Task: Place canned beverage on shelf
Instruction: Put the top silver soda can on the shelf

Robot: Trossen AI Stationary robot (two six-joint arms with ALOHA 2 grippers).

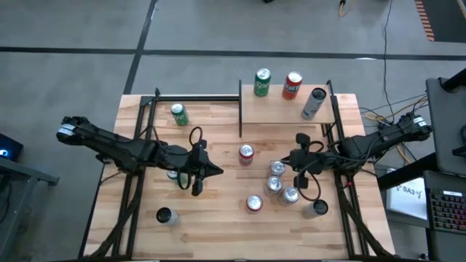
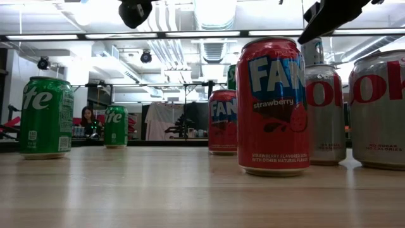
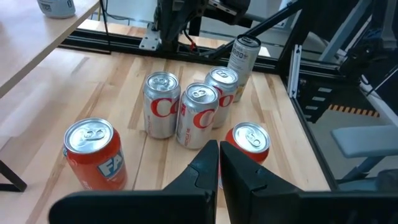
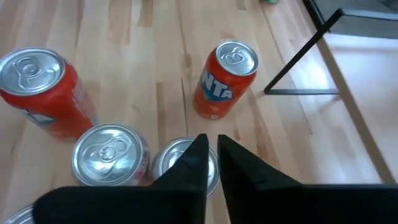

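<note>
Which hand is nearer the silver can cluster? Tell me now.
Right. The right hand hangs just beside the silver cans, above them in the right wrist view. The left hand sits farther off, across the table's middle.

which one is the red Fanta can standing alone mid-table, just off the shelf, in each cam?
High: the red Fanta can is at table centre, just below the shelf.
Low: it is the smaller, farther red can, left of the big strawberry can.
Left wrist: lower left.
Right wrist: upper centre.
Shared landmark: the silver Coke cans beside it.
</note>
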